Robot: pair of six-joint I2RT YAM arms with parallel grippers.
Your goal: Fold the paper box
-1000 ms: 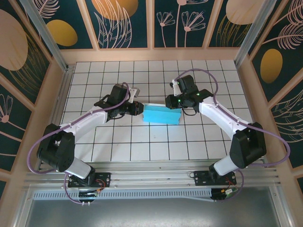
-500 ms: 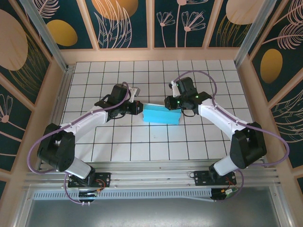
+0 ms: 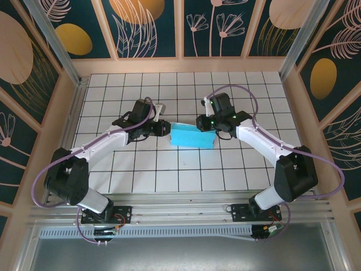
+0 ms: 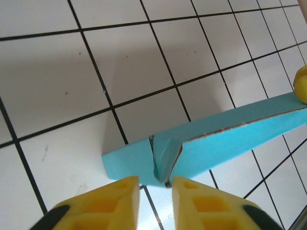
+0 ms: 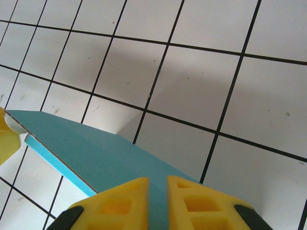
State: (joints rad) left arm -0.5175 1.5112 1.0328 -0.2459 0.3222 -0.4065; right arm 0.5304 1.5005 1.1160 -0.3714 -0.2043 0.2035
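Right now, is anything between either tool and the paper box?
Nothing visible does. The left tool sits right at the folded end corner of the paper box, jaws slightly apart, and the right tool is closed on its opposite edge.

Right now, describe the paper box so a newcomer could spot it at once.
On the white tiled table, look at the middle, between the two arms' tips. The paper box stands there as a long, partly folded shape with raised walls, with the left gripper at one end and the right gripper at the other. It is the one turquoise thing on the white tiles.
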